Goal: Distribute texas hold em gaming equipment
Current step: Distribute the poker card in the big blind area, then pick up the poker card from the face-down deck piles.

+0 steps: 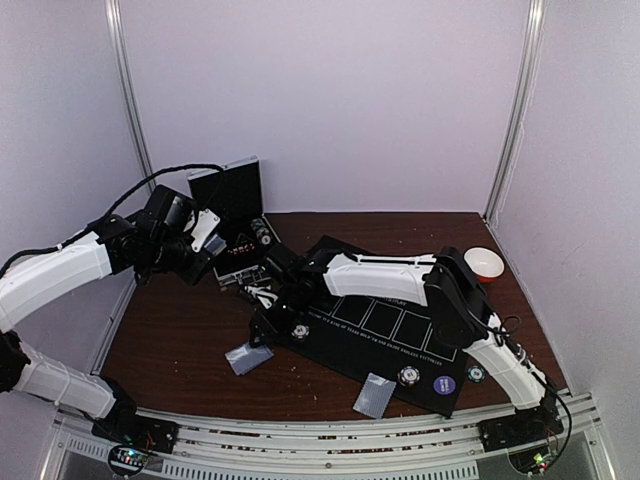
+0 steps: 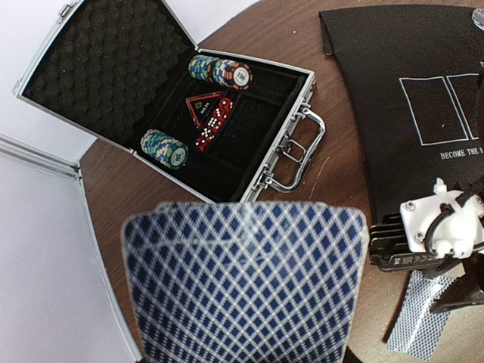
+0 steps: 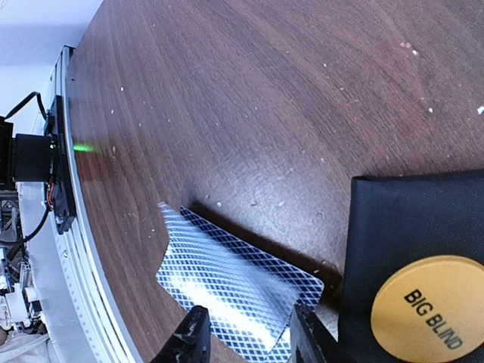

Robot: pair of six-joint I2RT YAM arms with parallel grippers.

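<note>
While right gripper (image 3: pixel 249 336) hangs with jaws part-open and nothing held, card (image 3: pixel 227 280) lies flat on table (image 3: pixel 265 113), straddled by them, long axis seemingly across the gap. Left gripper (image 1: pixel 208 233), farther off, clamps deck (image 2: pixel 242 287).

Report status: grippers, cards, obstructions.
Left gripper shut on blue-checked playing card. Right gripper open over second checked card, flat on wooden table. Orange round Big Blind button alongside, apart.

Dim, purplish overhead view; fisheye-bent wrist views; soft glare on close card (image 2: pixel 246 257).
</note>
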